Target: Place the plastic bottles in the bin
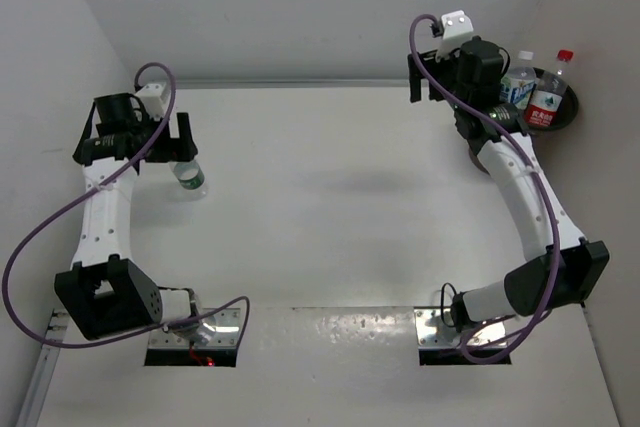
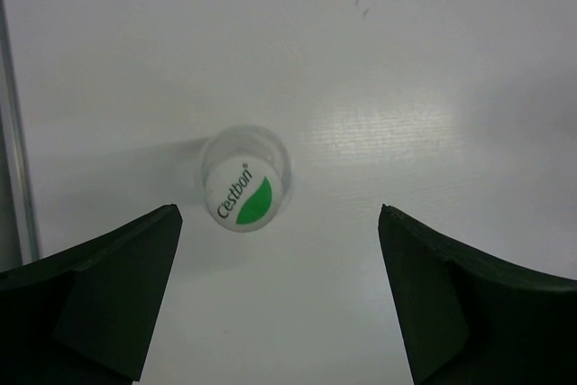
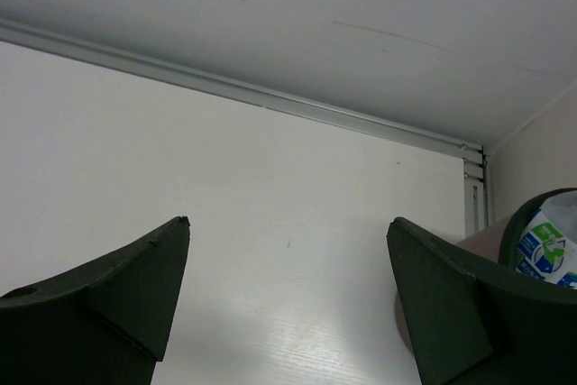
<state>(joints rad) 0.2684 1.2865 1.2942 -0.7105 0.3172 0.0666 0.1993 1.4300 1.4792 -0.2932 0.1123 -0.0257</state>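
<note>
Clerk: Bottles, first entry. One clear bottle (image 1: 190, 179) with a green label, upright on the white table (image 1: 330, 207), at 9 o'clock of the top view.

Checker: Cap?

Clerk: White cap (image 2: 242, 194) with a green patch and the word "Cestbon", seen from straight above in the left wrist view.

Checker: Left gripper?

Clerk: Left gripper (image 2: 279, 209), released. Its jaws are spread wide and it hangs over that bottle. The cap shows in the gap, nearer the finger (image 2: 117, 286) at 8 o'clock of that view, and touches neither finger.

Checker: Bin?

Clerk: Bin (image 1: 572, 112), round and dark inside, at 2 o'clock of the top view in the far corner of the table. It is partly hidden behind the right arm (image 1: 530, 187). Contents: two bottles standing upright, one white-capped bottle (image 1: 519, 82) and one red-capped bottle (image 1: 548, 97) just beside it at its 3 o'clock.

Checker: Right gripper?

Clerk: Right gripper (image 3: 288, 219), released, jaws apart with nothing between them. In the top view it sits at 9 o'clock of the bin, near it. Its own view shows bare table and a metal rail (image 3: 270, 96) along the wall. The bin's brown wall and dark rim are at 4 o'clock there, with a blue-and-green bottle label showing inside; which bottle it belongs to cannot be told.
</note>
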